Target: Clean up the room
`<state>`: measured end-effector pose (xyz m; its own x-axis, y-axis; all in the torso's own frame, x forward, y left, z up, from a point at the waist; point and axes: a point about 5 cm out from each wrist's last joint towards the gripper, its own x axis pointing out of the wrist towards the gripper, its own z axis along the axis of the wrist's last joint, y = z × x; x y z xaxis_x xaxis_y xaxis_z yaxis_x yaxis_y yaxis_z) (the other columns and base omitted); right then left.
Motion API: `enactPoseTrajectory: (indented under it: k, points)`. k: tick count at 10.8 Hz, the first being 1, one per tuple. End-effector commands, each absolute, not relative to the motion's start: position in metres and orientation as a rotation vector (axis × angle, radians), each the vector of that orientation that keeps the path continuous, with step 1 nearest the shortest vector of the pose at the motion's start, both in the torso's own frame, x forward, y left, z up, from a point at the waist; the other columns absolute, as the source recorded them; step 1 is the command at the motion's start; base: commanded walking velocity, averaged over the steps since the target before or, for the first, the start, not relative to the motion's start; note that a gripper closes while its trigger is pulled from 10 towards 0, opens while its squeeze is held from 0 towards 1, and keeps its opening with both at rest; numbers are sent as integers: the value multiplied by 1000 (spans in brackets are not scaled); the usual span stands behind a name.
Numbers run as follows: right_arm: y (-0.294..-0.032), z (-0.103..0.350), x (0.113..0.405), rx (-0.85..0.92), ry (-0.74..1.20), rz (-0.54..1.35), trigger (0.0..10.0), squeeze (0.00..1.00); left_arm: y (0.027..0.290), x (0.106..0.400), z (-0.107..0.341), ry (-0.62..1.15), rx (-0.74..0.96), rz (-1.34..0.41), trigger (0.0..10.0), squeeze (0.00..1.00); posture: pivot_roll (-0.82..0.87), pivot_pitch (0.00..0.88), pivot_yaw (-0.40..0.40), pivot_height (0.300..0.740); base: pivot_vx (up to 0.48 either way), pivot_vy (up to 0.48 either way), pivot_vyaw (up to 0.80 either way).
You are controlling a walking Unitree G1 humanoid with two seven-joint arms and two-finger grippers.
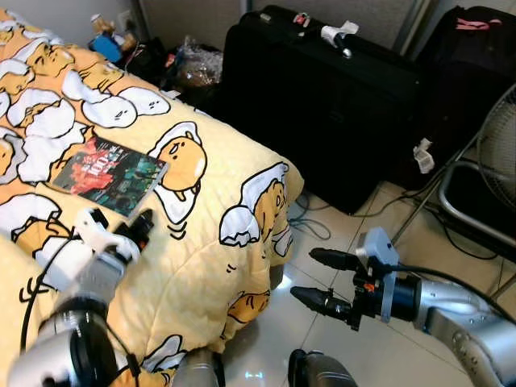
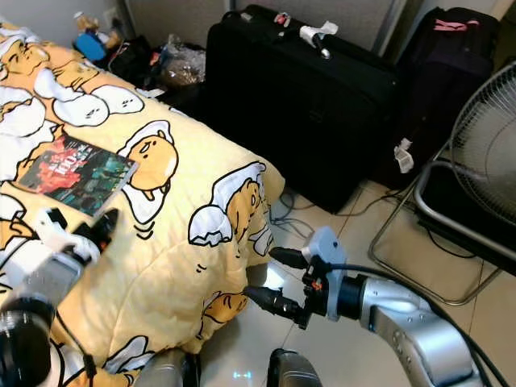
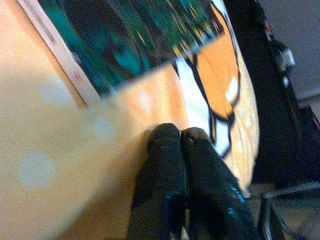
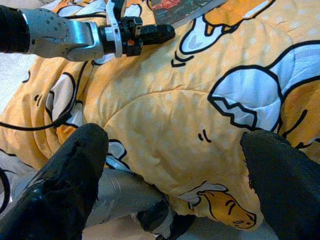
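A dark book (image 1: 109,176) with a red and green cover lies flat on the yellow cartoon-print blanket (image 1: 210,242) of the bed. My left gripper (image 1: 144,220) moves just above the blanket just short of the book's near edge, its two black fingers (image 3: 172,150) pressed together with nothing between them. My right gripper (image 1: 304,276) hangs open over the tiled floor beside the bed's corner, fingers wide apart and pointing toward the blanket's hanging side. In the right wrist view, the book's (image 4: 180,6) corner lies past the left arm (image 4: 75,37).
A large black suitcase (image 1: 322,89) stands against the wall past the bed's corner, with a second black bag (image 1: 476,48) to its right. A fan (image 1: 500,145) on a metal stand is at the far right. Cables (image 1: 310,219) trail on the floor. Bags and clutter (image 1: 193,64) sit behind the bed.
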<state>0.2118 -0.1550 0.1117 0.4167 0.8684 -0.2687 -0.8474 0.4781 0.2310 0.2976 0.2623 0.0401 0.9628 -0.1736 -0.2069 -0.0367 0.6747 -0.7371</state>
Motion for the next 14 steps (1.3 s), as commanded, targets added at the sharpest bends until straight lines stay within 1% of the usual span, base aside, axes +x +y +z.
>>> enactPoseTrajectory:
  k: [1,2,3,4,5,6,7,8,9,11,12,14]
  points:
    - [-156,107,209,66,380,1080,10000,0,258,289,38,286,-812,-154,0,0,-80,135,51,740,0,0,0]
    - [-156,105,208,67,376,1081,10000,0,255,280,38,281,-794,-200,0,0,-68,132,45,740,0,0,0]
    - [-157,98,212,69,380,1079,10000,0,260,274,38,262,-738,-175,0,0,-65,132,38,740,0,0,0]
    - [-159,91,216,68,384,1080,10000,0,267,276,42,232,-659,-103,10000,0,-66,133,31,740,0,0,0]
    - [-160,86,221,63,387,1083,10000,0,279,285,53,146,-643,11,10000,157,-69,134,26,740,0,0,0]
    - [-159,87,221,56,381,1088,10000,0,285,295,66,93,-708,36,10000,1000,-71,134,22,740,0,0,0]
    - [-160,87,221,50,373,1092,10000,0,292,304,69,116,-710,124,10000,1000,-72,135,20,740,0,0,0]
    - [-158,89,223,42,358,1085,10000,0,297,307,67,140,-727,196,10000,1000,-81,141,17,740,0,0,0]
    - [-150,98,229,36,306,1063,10000,0,299,308,61,184,-755,278,10000,1000,-95,153,27,740,0,0,0]
    - [-139,120,242,-3,211,1047,10000,0,307,306,57,192,-765,418,10000,1000,-103,167,32,740,0,0,0]
    - [-133,126,244,-11,190,1062,10000,0,306,306,56,200,-769,422,10000,1000,-103,175,23,740,0,0,0]
    - [-120,136,248,-34,175,1118,10000,0,291,309,49,247,-803,360,10000,1000,-110,186,9,740,0,0,0]
